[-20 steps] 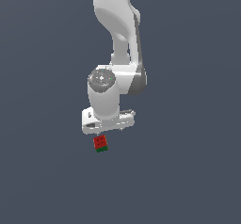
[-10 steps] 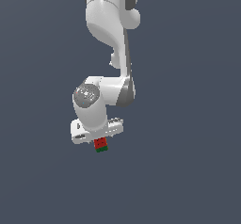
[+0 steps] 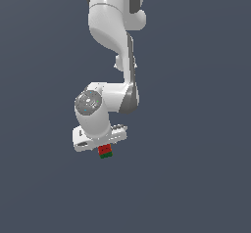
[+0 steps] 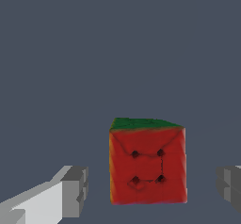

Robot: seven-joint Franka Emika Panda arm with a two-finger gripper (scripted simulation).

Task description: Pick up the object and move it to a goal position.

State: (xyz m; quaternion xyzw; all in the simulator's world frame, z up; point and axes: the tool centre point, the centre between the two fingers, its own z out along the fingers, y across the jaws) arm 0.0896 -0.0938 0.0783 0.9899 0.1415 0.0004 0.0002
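**Closing squarely on the cube before any lift**

Centring comes first. In the wrist view the claw [image 4: 151,188] is spread, with the tiny red cube with dark specks and a green band [image 4: 148,164] sitting between its fingers. One grey finger [image 4: 75,190] and the other at the opposite edge of the picture each stand clear of a red face, so nothing is pinched yet.

In the exterior view the same cube [image 3: 105,151] shows just under the white hand of the white robot arm [image 3: 110,41], low in the scene against the plain slate-grey bench [image 3: 196,178]. Whether the cube rests on that surface cannot be told from either picture.

The step in hand looks like the grasp itself. To do it well:

- Keep the wrist steady while the fingers come together, so both pads meet opposite flat faces at once and do not nudge the cube sideways.
- Keep the pads on the flat faces. The cube is small next to the hand and could slip out if caught on an edge.
- Lift only once both pads are firmly seated, then carry slowly towards the goal, which is not visible here.
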